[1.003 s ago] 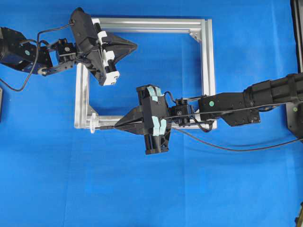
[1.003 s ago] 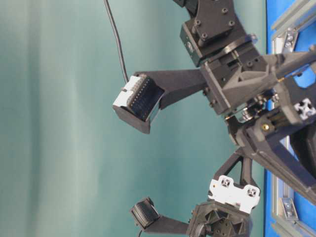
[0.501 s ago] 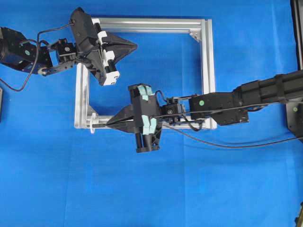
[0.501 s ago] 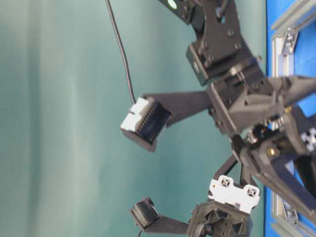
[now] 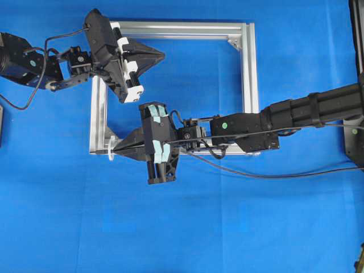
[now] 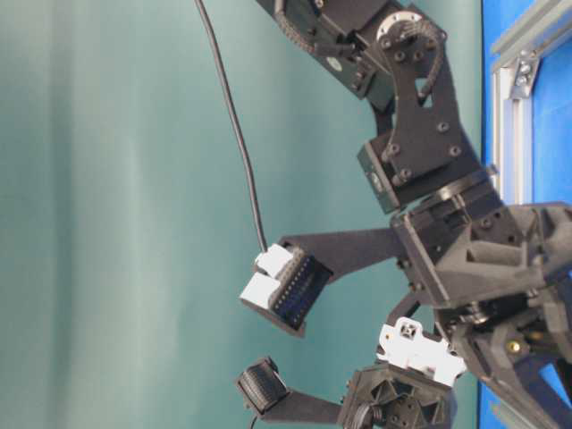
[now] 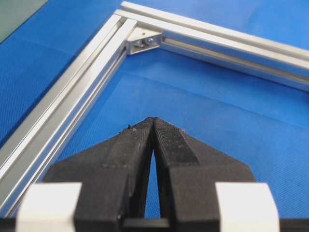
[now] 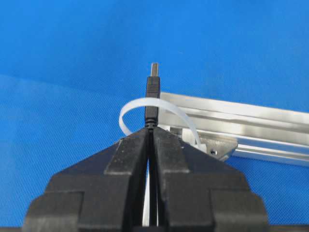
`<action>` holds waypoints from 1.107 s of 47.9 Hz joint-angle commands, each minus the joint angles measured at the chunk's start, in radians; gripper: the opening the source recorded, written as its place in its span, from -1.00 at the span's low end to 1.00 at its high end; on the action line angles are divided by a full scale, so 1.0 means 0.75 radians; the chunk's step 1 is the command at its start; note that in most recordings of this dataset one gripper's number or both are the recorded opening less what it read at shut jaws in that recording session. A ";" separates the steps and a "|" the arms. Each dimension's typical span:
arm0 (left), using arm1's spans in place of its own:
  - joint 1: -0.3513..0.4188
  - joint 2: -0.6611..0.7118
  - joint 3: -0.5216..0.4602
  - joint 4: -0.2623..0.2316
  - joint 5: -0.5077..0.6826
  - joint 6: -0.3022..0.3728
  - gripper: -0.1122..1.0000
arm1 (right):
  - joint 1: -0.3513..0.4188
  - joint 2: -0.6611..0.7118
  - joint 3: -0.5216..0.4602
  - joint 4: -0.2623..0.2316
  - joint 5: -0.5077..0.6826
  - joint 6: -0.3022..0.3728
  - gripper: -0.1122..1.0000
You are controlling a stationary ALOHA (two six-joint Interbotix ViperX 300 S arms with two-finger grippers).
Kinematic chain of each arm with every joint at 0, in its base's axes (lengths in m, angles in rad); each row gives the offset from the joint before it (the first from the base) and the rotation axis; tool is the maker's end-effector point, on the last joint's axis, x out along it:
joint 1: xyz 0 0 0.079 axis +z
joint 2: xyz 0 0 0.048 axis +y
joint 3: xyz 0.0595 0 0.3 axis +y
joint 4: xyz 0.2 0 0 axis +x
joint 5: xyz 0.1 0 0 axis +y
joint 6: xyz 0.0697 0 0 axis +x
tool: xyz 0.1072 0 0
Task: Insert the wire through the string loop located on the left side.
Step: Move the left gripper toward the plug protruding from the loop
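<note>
My right gripper [image 5: 115, 150] [image 8: 150, 128] is shut on the wire [image 5: 250, 174], which trails off to the right over the mat. Its dark plug [image 8: 153, 89] sticks out past the fingertips. The whitish string loop [image 8: 129, 109] [image 5: 109, 153] sits at the lower left corner of the silver frame [image 5: 247, 85]. In the right wrist view the loop's band arcs in front of the plug, and the plug's tip shows above it. My left gripper [image 5: 163, 55] [image 7: 153, 119] hangs shut and empty over the frame's upper left part, away from the loop.
The frame's bars [image 7: 72, 92] [image 8: 251, 118] lie on the blue mat, with a triangular corner bracket [image 7: 143, 42] ahead of the left gripper. The right arm [image 5: 296, 114] stretches across the frame's lower right corner. A dark fixture [image 5: 354, 136] stands at the right edge.
The right arm has moved left along the frame's lower bar, carrying the plug up to and into the string loop. The left arm has not moved.
</note>
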State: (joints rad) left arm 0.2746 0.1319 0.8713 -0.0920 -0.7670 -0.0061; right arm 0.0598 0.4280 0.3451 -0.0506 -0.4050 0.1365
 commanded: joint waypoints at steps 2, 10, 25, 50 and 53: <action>0.000 -0.041 -0.014 0.002 -0.006 0.000 -0.80 | -0.004 -0.027 -0.031 0.000 -0.004 0.000 -0.76; -0.002 -0.041 -0.018 0.002 -0.006 0.000 -0.80 | -0.002 -0.027 -0.031 0.000 -0.002 0.000 -0.76; -0.008 -0.045 -0.004 0.002 -0.006 -0.002 -0.80 | -0.004 -0.027 -0.027 0.000 -0.002 0.000 -0.76; 0.035 -0.276 0.344 0.002 -0.016 0.004 -0.80 | -0.004 -0.027 -0.027 -0.002 -0.002 0.000 -0.76; 0.047 -0.317 0.391 0.002 -0.016 0.004 -0.80 | -0.004 -0.027 -0.027 -0.002 0.000 0.000 -0.76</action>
State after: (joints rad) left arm 0.2976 -0.0537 1.1321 -0.0936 -0.7685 -0.0046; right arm 0.0598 0.4280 0.3405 -0.0506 -0.4019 0.1365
